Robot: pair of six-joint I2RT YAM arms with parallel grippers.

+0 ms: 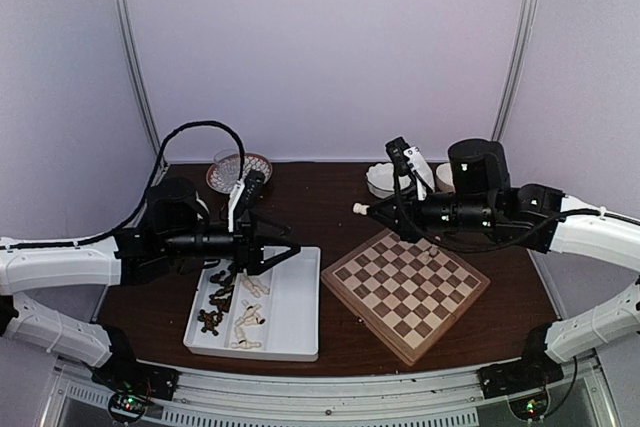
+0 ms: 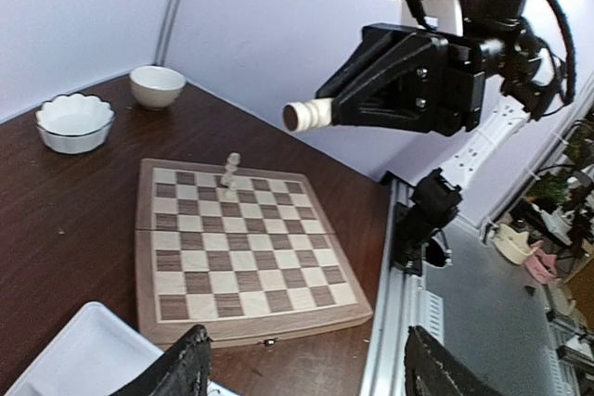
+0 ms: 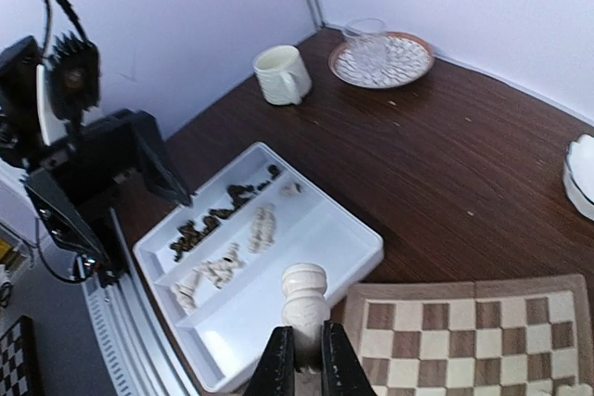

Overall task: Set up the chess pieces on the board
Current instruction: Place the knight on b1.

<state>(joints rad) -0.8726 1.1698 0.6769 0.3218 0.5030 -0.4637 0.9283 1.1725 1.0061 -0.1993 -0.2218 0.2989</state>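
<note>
My right gripper (image 3: 306, 359) is shut on the top of a cream chess piece (image 3: 304, 299) and holds it lying level in the air over the board's (image 1: 368, 315) far-left edge. The same piece (image 2: 306, 115) shows in the left wrist view, sticking out of the right gripper's jaws. Another cream piece (image 2: 230, 176) stands upright on the board (image 2: 251, 331) near its far side. My left gripper (image 1: 285, 252) hangs over the white tray (image 1: 290, 317), open, with nothing between its fingers (image 2: 186, 368). In the tray lie dark pieces (image 3: 213, 220) and cream pieces (image 3: 232, 257), each kind in its own compartment.
Two white bowls (image 1: 385, 179) (image 1: 445, 177) stand behind the board. A patterned plate with a glass (image 1: 238, 169) is at the back left, with a cream cup (image 3: 281, 74) beside it. The metal rail (image 1: 330, 392) runs along the table's near edge.
</note>
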